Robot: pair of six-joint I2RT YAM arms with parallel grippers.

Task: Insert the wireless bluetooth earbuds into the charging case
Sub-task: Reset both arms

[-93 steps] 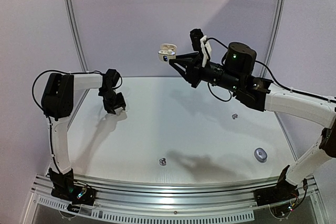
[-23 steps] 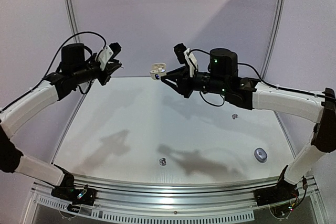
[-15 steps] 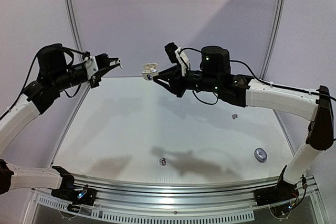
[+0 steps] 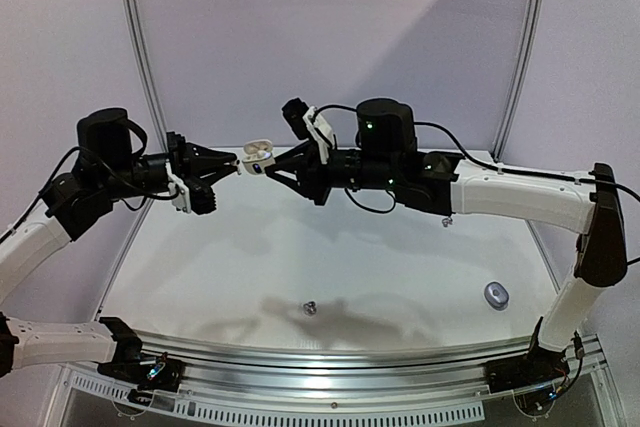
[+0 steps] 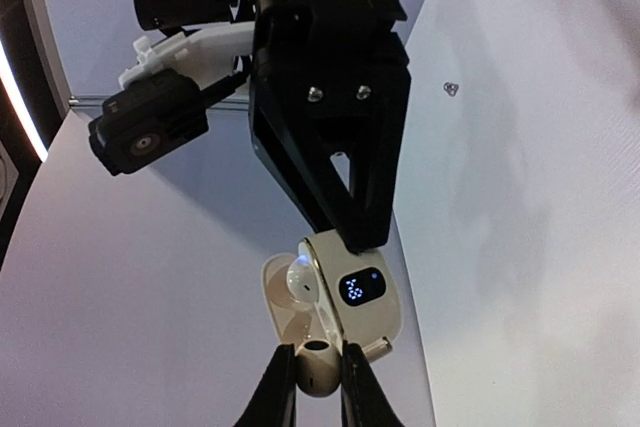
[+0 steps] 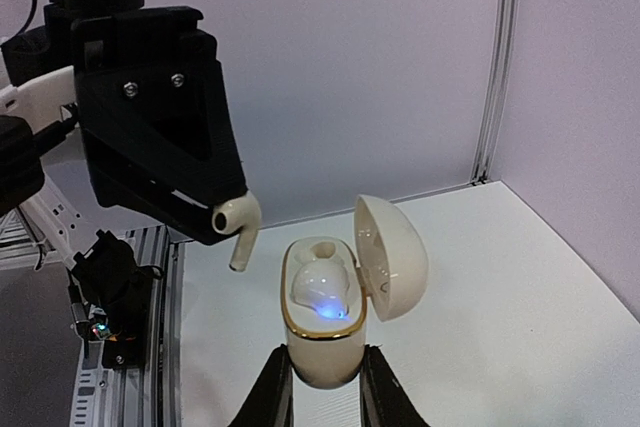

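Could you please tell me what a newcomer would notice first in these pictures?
The two arms meet in mid-air above the table: the right claw grips an open white charging case, one white earbud seated inside over a blue glow. The left claw pinches a second white earbud close to the case's empty socket. Below, a grey case lies on the table's right side.

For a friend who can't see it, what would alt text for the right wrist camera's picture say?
The right claw grips an open white case with one earbud seated inside, lit blue, and one slot empty. The left claw holds a second white earbud stem down, just beside the rim, not yet inside.
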